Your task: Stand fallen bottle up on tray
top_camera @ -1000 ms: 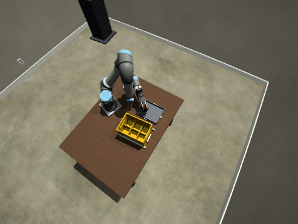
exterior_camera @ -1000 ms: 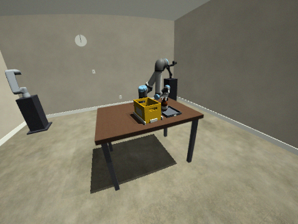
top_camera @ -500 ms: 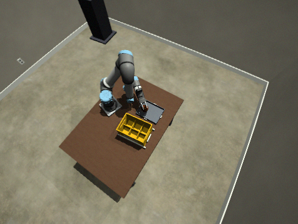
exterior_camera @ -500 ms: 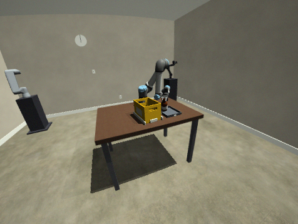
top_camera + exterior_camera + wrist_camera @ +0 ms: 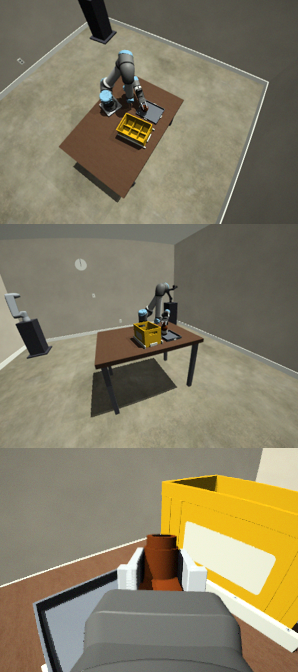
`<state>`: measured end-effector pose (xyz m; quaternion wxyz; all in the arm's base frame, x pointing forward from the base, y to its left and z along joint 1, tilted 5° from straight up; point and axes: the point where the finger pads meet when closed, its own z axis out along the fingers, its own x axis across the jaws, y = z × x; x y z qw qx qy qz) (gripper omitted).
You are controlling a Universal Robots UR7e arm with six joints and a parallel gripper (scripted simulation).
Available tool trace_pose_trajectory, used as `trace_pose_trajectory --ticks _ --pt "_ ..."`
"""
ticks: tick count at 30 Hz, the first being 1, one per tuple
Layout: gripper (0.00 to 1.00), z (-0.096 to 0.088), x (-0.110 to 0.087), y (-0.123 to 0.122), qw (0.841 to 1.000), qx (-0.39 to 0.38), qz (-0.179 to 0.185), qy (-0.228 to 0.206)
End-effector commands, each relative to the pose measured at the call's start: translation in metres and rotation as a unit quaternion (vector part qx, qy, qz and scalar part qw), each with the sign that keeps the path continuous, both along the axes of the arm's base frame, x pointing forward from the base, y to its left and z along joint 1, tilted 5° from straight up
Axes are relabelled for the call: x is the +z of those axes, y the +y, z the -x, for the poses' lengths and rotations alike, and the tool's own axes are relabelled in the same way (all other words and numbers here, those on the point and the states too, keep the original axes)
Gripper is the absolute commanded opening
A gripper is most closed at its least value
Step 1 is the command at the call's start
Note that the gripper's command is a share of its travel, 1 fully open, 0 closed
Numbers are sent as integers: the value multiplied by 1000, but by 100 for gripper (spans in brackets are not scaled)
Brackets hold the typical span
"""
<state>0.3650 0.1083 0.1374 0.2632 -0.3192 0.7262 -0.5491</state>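
A brown bottle point(image 5: 145, 108) point(image 5: 164, 329) point(image 5: 161, 562) is near upright, neck up, over the crate-side part of the tray. My gripper point(image 5: 144, 105) point(image 5: 164, 323) point(image 5: 160, 559) is shut on the bottle around its neck and upper part, with one white finger on each side in the wrist view. The grey tray point(image 5: 155, 113) point(image 5: 171, 336) point(image 5: 75, 620) lies on the table beside the crate. The bottle's base is hidden in the wrist view, and whether it touches the tray is too small to tell.
The yellow crate point(image 5: 133, 134) point(image 5: 153, 338) point(image 5: 175, 510), with open compartments, stands close beside the tray and the bottle. White pieces show along its base. The brown table point(image 5: 103, 150) point(image 5: 113, 344) has its edge just beyond the tray. The arm's base stands behind the crate.
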Motion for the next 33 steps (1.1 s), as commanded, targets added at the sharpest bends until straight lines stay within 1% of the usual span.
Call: trace_pose_trajectory --ticks 1,21,22,33 --pt "0 -1 0 0 1000 -1 -1 -1" --pt "0 -1 0 0 1000 -1 -1 -1" --pt "100 -1 0 0 1000 -1 -1 -1" --pt "100 -1 0 0 1000 0 -1 -1"
